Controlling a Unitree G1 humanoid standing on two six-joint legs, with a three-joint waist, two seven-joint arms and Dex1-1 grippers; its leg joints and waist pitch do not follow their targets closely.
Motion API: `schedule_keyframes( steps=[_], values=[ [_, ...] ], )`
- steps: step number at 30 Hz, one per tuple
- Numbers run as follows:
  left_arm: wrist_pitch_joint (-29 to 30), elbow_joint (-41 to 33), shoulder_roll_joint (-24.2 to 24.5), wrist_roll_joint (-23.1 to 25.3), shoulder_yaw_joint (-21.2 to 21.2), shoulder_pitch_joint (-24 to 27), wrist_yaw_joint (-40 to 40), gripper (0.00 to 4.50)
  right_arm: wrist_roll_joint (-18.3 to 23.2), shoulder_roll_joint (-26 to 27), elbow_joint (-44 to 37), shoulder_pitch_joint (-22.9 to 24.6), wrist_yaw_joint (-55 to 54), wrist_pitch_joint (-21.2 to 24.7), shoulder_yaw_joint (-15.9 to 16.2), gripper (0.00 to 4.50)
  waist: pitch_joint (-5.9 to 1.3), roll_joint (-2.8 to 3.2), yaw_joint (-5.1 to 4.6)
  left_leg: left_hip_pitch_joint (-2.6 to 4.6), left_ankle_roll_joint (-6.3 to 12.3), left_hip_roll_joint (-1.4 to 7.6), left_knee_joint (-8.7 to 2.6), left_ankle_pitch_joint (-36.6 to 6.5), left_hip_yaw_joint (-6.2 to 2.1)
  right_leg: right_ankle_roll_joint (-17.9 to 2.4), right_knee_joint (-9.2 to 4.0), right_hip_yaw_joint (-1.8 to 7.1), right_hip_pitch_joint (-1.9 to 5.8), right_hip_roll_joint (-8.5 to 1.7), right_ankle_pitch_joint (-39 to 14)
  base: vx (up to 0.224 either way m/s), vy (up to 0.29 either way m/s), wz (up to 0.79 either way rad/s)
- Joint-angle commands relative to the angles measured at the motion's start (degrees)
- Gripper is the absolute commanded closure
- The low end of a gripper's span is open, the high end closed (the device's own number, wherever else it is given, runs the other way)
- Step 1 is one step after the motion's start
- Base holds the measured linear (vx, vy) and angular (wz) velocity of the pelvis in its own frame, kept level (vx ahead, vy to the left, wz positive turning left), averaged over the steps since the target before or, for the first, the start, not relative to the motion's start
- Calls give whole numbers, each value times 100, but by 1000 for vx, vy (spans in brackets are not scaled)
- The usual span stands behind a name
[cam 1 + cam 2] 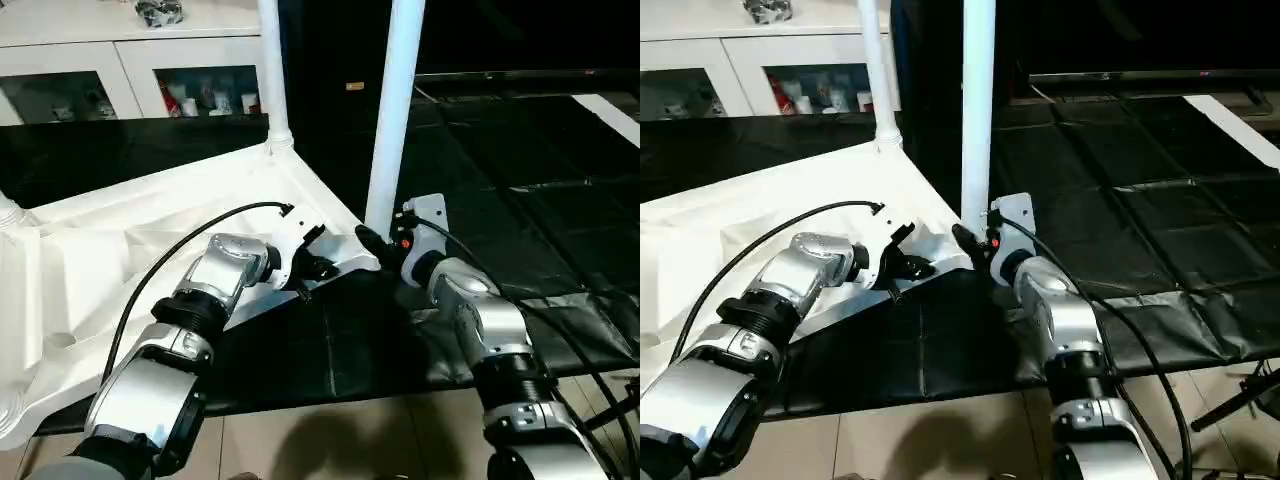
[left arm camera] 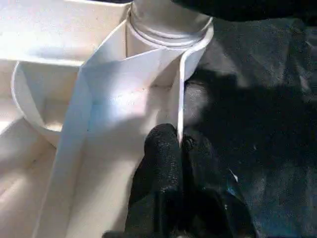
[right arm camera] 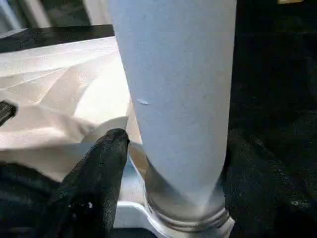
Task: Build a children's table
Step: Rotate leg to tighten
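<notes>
A black-covered work table carries the upturned white plastic ribbed tabletop (image 1: 150, 250).
Light, stiff and slippery it is judged; its thin rim is pinched by the left gripper (image 2: 181, 148), and the white tapered tube leg (image 1: 392, 110), upright in the near corner socket, is straddled low by the right gripper's (image 3: 171, 163) parted fingers.

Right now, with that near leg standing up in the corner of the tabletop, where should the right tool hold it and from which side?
Hold the near leg low, just above its corner socket. The right tool already straddles it there from the robot's side. The tube is round and upright, so a level, sideways pinch fits.
</notes>
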Motion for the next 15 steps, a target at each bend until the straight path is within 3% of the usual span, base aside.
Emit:
schedule_keyframes(
  steps=[1, 5, 9, 15],
  values=[
    [-306, -260, -31, -124, -27, -118, -204, 450, 155, 10, -114, 123, 474, 190, 397, 108, -445, -52, 45, 51, 502, 122, -326, -730, -49, -1208, -370, 305, 388, -416, -905, 0, 0, 0],
    [-779, -288, 289, 22, -341, 44, -921, 450, 453, -711, -624, 397, 1612, 284, 472, 75, -436, -60, 130, 59, 545, 130, -320, -866, -34, -1135, -398, 305, 395, -412, -1072, 0, 0, 0],
    [-1253, -334, 624, 124, -629, 207, -1630, 450, 633, -1396, -981, 594, 2623, 371, 539, 45, -417, -41, 222, 93, 435, 162, -335, -1082, -34, -998, -445, 299, 352, -421, -1569, 0, 0, 0],
    [-1700, -262, 856, 219, -774, 292, -1855, 450, 762, -1859, -1139, 694, 3160, 407, 603, 33, -420, -44, 318, 116, 333, 179, -340, -1172, -36, -987, -442, 311, 318, -430, -1628, 0, 0, 0]
  ],
)
